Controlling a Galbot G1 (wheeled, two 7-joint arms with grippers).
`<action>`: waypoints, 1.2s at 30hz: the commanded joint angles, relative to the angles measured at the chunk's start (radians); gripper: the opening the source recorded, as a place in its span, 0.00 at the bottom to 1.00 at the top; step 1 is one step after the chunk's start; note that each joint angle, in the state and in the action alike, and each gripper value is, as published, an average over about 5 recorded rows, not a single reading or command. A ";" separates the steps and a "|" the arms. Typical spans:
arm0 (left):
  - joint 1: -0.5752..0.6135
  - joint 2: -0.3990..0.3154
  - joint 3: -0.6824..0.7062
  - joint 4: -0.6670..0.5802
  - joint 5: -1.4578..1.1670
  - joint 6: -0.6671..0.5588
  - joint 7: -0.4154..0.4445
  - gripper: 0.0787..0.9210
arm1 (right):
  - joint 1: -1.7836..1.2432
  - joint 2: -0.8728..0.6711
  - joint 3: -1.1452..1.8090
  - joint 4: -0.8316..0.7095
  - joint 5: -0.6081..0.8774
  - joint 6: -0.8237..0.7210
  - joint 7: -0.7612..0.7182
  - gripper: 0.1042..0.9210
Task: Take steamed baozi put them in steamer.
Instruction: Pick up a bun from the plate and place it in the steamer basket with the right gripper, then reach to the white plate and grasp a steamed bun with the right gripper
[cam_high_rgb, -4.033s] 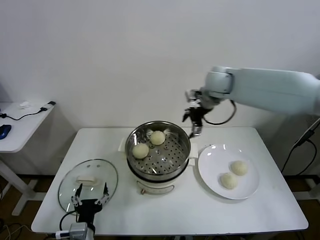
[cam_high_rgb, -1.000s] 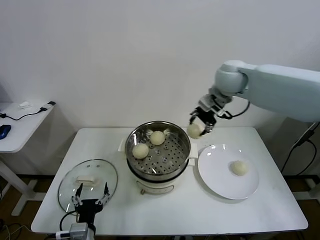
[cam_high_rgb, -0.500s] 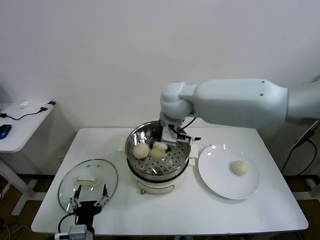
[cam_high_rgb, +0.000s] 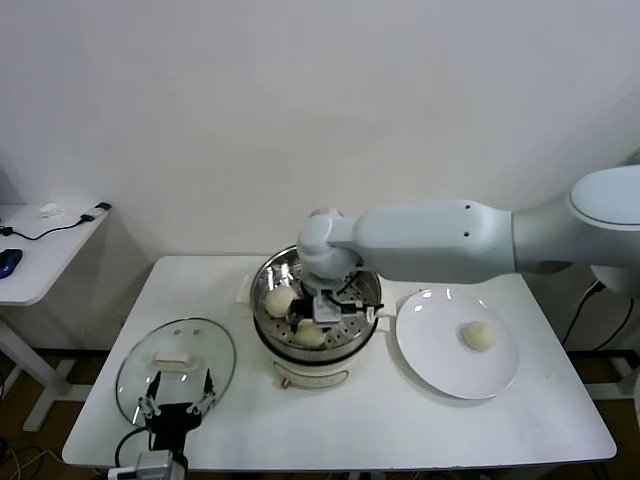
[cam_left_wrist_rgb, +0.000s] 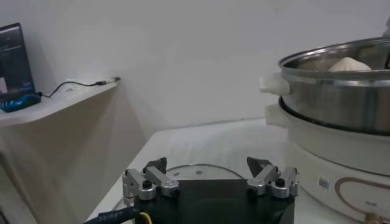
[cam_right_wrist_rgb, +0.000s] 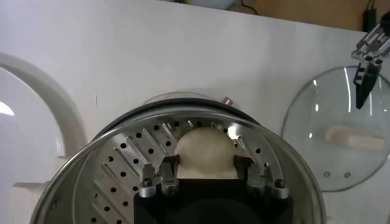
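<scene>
My right gripper is lowered inside the steamer, shut on a cream-white baozi. In the right wrist view that baozi sits between both fingers just above the perforated floor. A second baozi lies on the steamer's left side, and its top shows over the rim. The arm hides the back of the pot. One baozi lies on the white plate. My left gripper stands open at the table's front left.
The glass lid with its white handle lies flat left of the steamer, partly under the left gripper. A side table with cables stands far left. The white table ends close in front.
The right arm swung left from beside the steamer's right rim and lowered the held baozi into the pot's front part. The left arm stayed put.
</scene>
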 joint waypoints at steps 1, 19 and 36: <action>0.002 0.000 0.000 0.000 -0.001 -0.001 0.000 0.88 | -0.027 0.020 -0.003 -0.009 -0.015 0.012 0.005 0.63; -0.001 0.000 0.008 -0.005 0.004 -0.004 0.004 0.88 | 0.246 -0.273 -0.024 -0.251 0.462 -0.133 -0.186 0.88; -0.013 0.000 0.002 0.006 0.000 -0.002 0.007 0.88 | -0.080 -0.711 -0.043 -0.303 0.501 -0.508 -0.125 0.88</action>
